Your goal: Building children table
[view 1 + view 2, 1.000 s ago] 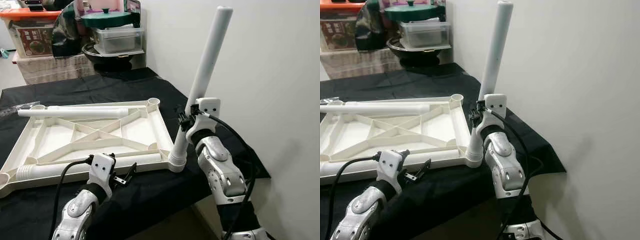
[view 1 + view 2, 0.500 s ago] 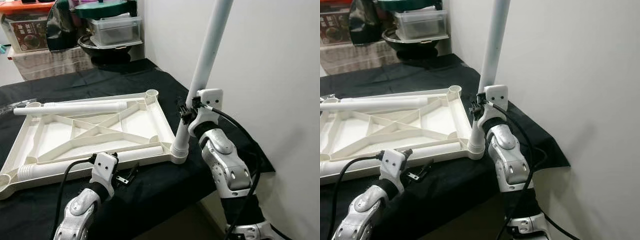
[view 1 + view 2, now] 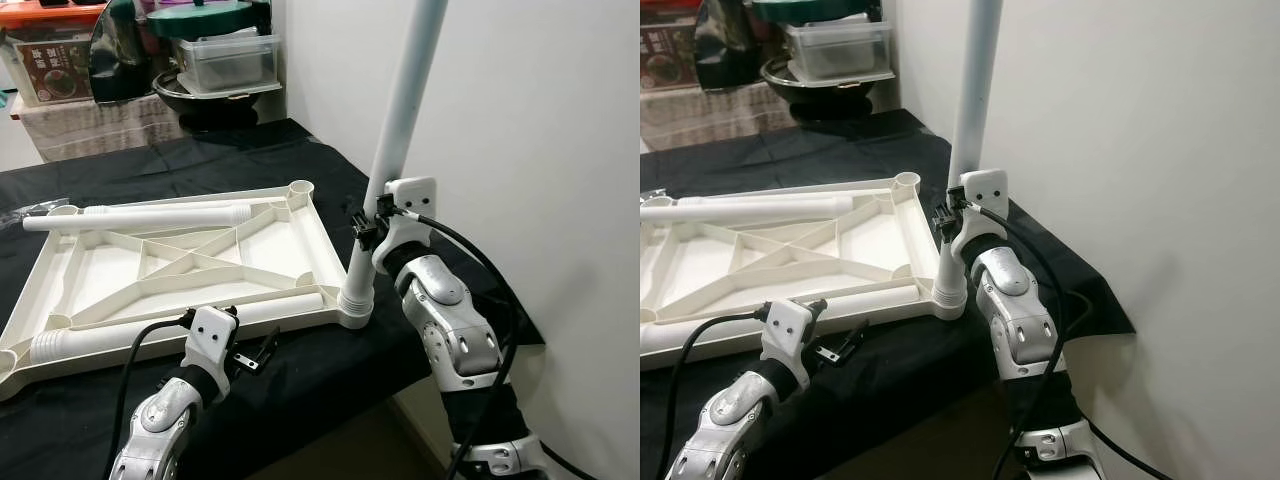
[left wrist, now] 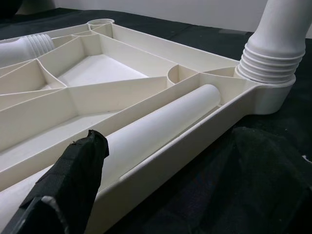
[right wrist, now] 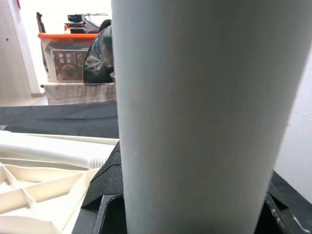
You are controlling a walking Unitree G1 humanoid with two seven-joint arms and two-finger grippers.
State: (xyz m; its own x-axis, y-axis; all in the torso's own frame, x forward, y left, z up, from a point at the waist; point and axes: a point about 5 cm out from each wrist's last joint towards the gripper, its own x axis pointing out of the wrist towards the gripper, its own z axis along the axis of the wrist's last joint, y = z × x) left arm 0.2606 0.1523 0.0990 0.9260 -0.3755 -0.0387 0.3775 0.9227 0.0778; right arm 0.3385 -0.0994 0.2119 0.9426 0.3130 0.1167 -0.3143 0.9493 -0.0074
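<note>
- Nearest, at the left, the left gripper (image 3: 250, 355) is held low over the black cloth (image 3: 300, 385), just short of the near edge of the upturned tabletop (image 3: 290, 265); its fingers are seen spread, nothing between them.
- Just beyond it, a loose leg (image 4: 161, 122) is seen lying in the near channel of the tabletop, its ribbed end to the far left.
- At the near right corner, the upright leg (image 3: 395, 150) is seated by its ribbed foot in the corner socket (image 3: 355, 312), leaning a little to the right toward the wall (image 3: 530, 150).
- The right gripper (image 3: 368, 230) is pinched around this leg partway up, the shaft being pressed between the black fingers (image 5: 109, 200).
- The step in hand is judged to be the fitting of the first leg into its socket; three corners are left unfilled.
- Next, the leg would need to be brought plumb and pressed or twisted home; whether it is fully seated cannot be told.
- Farther off, a second loose leg (image 3: 140, 216) is laid along the far edge of the tabletop.
- Farthest, storage boxes (image 3: 225, 62) are stacked at the back left.
</note>
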